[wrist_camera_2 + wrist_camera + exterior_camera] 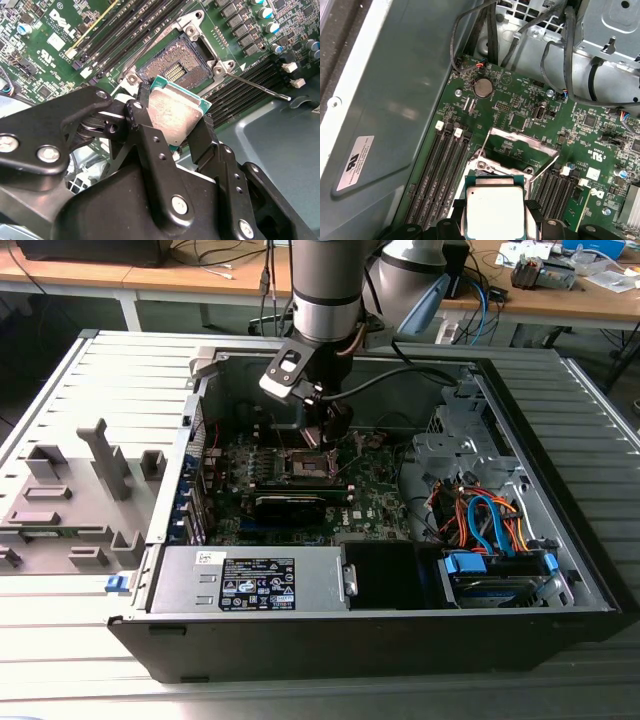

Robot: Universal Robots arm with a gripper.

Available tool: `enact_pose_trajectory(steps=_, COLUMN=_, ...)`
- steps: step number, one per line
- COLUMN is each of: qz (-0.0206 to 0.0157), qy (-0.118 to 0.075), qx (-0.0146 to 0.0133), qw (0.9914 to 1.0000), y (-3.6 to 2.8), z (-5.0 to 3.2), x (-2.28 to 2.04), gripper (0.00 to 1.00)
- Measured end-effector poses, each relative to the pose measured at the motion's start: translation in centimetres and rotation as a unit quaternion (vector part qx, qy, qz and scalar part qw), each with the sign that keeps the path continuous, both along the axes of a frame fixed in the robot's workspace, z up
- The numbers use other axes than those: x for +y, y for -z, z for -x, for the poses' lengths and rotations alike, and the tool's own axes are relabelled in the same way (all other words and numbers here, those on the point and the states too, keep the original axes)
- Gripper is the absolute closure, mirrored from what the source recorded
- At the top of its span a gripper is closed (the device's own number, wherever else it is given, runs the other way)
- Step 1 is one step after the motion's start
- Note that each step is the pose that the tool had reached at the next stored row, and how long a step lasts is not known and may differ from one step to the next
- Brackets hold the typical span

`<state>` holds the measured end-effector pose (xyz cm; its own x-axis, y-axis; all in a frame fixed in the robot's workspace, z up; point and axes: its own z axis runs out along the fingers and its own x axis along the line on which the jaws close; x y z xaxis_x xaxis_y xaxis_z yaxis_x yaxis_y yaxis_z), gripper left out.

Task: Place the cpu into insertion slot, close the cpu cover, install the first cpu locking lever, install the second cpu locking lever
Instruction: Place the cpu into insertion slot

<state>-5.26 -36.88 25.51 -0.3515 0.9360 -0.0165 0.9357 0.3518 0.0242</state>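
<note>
The cpu (175, 111), pale metal top showing, is gripped at 2 opposite edges by the black jaws and held over the open insertion slot (176, 67) (contact field bare). The cpu cover (525, 140) stands raised at the slot's edge, and 1 locking lever (260, 86) lies unlatched alongside. The motherboard (370, 495) sits inside an open computer case (560, 420) on the slatted surface (90, 640).
</note>
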Motion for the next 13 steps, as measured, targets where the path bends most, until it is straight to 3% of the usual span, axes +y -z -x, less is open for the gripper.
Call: enact_pose_trajectory(steps=13, qz=0.0012, qy=0.003, qx=0.0000, qw=0.99999, y=0.00, z=0.00, x=0.00, gripper=0.45)
